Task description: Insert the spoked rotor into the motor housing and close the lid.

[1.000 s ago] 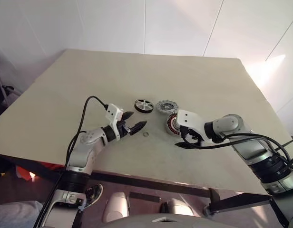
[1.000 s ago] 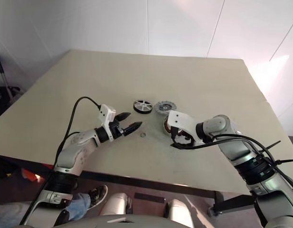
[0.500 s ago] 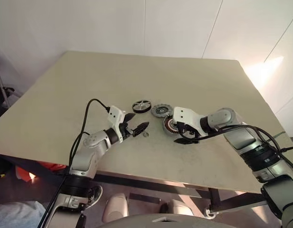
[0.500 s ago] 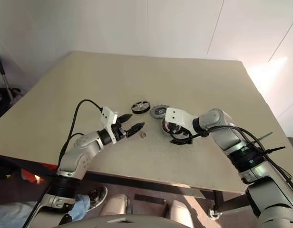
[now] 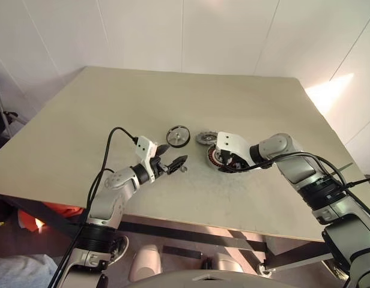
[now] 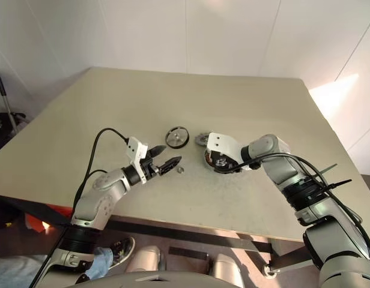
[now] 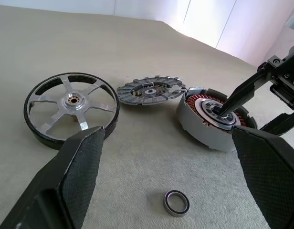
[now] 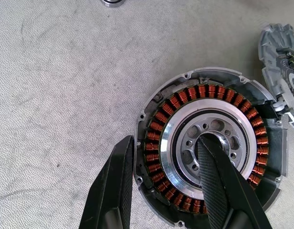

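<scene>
Right gripper [image 8: 163,191] down on the motor housing [image 8: 211,150], fingers partly spread and straddling its wall: one finger [image 8: 215,176] tipped into the pale central hub, the other [image 8: 113,186] outside the rim above the table [image 5: 83,120]; ring of copper-red windings caught between the two. Cannot tell whether pinched firmly or merely closing around that wall. Housing resting on the table, open face up, tilted slightly in the left wrist view.

Left gripper [image 5: 171,163] held level above the table, fingers spread wide, nothing between them, aimed toward the parts. Small metal ring [image 7: 177,202] lying flat just ahead of its fingertips.

Spoked rotor [image 7: 70,108] flat on the table, black rim and silver spokes showing, to the left of the other parts and apart from the housing. Lid [image 7: 149,90] lying between rotor and housing, flat, just beside the housing rim, near the rotor but not touching it
</scene>
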Action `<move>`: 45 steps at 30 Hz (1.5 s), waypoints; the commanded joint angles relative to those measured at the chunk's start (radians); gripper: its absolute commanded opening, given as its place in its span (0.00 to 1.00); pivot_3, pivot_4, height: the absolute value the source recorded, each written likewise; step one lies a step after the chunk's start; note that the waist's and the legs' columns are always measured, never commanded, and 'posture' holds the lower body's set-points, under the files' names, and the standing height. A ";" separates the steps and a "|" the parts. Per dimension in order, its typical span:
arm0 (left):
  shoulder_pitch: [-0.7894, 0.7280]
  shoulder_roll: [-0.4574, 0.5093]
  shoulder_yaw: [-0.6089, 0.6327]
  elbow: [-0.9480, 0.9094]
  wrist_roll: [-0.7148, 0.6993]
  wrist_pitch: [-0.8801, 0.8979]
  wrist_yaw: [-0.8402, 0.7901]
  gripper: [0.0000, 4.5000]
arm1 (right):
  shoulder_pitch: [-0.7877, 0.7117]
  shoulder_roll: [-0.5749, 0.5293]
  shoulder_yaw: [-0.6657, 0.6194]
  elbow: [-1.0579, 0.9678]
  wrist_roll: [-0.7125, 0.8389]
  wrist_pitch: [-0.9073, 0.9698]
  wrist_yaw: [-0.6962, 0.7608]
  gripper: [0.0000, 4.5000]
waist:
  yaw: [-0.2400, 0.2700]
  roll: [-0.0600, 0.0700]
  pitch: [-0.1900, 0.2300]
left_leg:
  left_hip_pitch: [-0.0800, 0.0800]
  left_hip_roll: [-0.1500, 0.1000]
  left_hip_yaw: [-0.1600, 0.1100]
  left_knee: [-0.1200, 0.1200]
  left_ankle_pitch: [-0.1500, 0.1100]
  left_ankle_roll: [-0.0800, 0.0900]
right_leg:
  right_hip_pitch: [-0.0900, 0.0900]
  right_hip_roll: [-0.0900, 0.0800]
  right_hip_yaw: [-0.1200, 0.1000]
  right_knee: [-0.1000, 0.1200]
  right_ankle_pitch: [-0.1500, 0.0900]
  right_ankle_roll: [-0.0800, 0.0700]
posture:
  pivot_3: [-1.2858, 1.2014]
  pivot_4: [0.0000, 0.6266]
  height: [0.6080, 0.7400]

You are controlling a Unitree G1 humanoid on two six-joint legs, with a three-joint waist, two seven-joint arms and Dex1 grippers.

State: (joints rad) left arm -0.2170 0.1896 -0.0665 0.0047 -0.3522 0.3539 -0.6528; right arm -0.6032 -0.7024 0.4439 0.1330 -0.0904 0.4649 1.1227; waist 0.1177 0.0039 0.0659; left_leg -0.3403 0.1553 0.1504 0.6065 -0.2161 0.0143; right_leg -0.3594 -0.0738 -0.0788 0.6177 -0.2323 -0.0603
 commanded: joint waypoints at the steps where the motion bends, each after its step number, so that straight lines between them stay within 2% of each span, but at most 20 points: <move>1: 0.000 -0.003 0.010 -0.034 -0.011 -0.020 0.004 1.00 | -0.030 0.035 -0.038 0.035 -0.005 0.120 -0.048 0.41 | -0.002 0.000 0.000 | 0.000 0.000 0.000 0.000 0.000 0.000 | 0.000 0.000 0.000 0.000 0.000 0.000 | 0.52 0.00 1.00; 9: 0.009 0.005 0.005 -0.044 -0.010 -0.012 0.003 1.00 | -0.137 0.138 -0.117 -0.007 0.078 0.393 -0.095 0.41 | -0.024 0.000 0.000 | -0.004 0.000 0.000 0.000 0.001 -0.001 | -0.005 0.000 0.000 0.001 0.000 0.000 | 0.52 0.00 1.00; 15: 0.006 0.011 0.008 -0.048 -0.011 -0.006 0.005 1.00 | -0.126 0.166 -0.098 -0.032 0.083 0.425 -0.138 0.41 | -0.026 0.000 0.000 | -0.009 0.000 0.000 -0.003 0.001 -0.001 | -0.010 0.000 0.000 0.001 0.004 -0.007 | 0.52 0.00 1.00; 20: 0.015 0.021 0.015 -0.065 -0.015 0.004 0.010 1.00 | -0.110 0.203 -0.076 -0.058 0.094 0.456 -0.166 0.41 | -0.035 0.000 0.000 | -0.008 0.000 0.000 -0.005 0.002 -0.003 | -0.010 0.000 0.000 0.001 0.004 -0.007 | 0.52 0.00 1.00; 22: 0.017 0.026 0.019 -0.069 -0.017 0.007 0.013 1.00 | -0.102 0.211 -0.070 -0.091 0.105 0.478 -0.167 0.41 | -0.039 0.000 0.000 | -0.008 0.000 0.000 -0.005 0.002 -0.003 | -0.010 0.000 0.000 0.001 0.001 -0.001 | 0.52 0.00 1.00; 25: 0.021 0.031 0.022 -0.074 -0.019 0.010 0.014 1.00 | -0.093 0.221 -0.066 -0.136 0.116 0.513 -0.171 0.41 | -0.044 0.000 0.000 | -0.008 0.000 0.000 -0.005 0.002 -0.003 | -0.011 0.000 0.000 0.001 0.001 -0.001 | 0.52 0.00 1.00; 27: 0.023 0.033 0.024 -0.076 -0.020 0.011 0.015 1.00 | -0.088 0.226 -0.063 -0.157 0.120 0.530 -0.177 0.41 | -0.045 0.000 0.000 | -0.009 0.000 0.000 -0.006 0.002 -0.003 | -0.012 0.000 0.000 0.000 0.004 -0.007 | 0.52 0.00 1.00; 45: 0.024 0.034 0.027 -0.077 -0.016 0.015 0.022 1.00 | -0.082 0.311 -0.017 -0.173 0.137 0.593 -0.249 0.41 | -0.051 0.000 0.000 | -0.008 0.000 0.001 -0.010 0.002 -0.004 | -0.011 0.001 0.000 -0.003 0.003 -0.005 | 0.52 0.00 1.00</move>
State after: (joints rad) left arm -0.1879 0.2163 -0.0509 -0.0290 -0.3552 0.3720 -0.6312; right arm -0.6841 -0.4248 0.3987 -0.0081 0.0038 1.0566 0.8637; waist 0.0667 0.0039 0.0660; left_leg -0.3483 0.1554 0.1509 0.5968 -0.2139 0.0104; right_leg -0.3701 -0.0731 -0.0789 0.6149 -0.2292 -0.0663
